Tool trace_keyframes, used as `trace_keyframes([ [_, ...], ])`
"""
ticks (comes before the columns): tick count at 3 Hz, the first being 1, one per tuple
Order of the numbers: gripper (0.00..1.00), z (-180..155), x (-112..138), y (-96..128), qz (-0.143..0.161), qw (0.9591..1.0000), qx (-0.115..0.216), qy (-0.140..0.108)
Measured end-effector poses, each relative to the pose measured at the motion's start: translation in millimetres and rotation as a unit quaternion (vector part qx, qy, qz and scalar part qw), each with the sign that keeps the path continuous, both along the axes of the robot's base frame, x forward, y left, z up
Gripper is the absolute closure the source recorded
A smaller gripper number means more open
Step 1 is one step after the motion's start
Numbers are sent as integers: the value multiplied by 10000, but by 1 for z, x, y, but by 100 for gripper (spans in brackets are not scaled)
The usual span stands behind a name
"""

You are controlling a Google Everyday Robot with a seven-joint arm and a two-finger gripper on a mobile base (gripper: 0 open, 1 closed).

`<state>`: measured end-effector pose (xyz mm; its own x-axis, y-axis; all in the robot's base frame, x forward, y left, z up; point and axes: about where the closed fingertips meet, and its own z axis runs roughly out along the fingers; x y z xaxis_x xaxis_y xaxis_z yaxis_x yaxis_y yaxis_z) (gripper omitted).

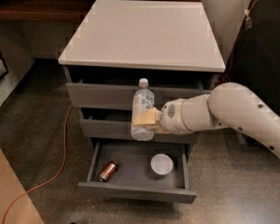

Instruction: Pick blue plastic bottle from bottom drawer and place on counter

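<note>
The blue plastic bottle (142,107), clear-greyish with a white cap, hangs upright in front of the middle drawers. My gripper (144,119) is shut on its lower half, tan fingers (145,117) wrapped around it, with the white arm reaching in from the right. Below, the bottom drawer (135,171) stands pulled open. Above the bottle lies the white counter (144,34), bare on top. The bottle's cap sits just under the counter's front edge.
A copper-red can (108,170) and a white round bowl (161,164) lie in the bottom drawer. An orange cable (60,157) runs across the floor at left. A dark wooden shelf (37,8) is behind the cabinet at left.
</note>
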<state>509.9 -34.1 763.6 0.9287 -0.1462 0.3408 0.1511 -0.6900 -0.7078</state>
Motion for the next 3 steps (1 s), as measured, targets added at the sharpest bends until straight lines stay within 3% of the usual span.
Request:
trace_keyframes([
  [1, 100, 8, 3, 0, 31, 10000, -11, -43],
  [3, 100, 67, 18, 5, 371, 9983, -166, -409],
])
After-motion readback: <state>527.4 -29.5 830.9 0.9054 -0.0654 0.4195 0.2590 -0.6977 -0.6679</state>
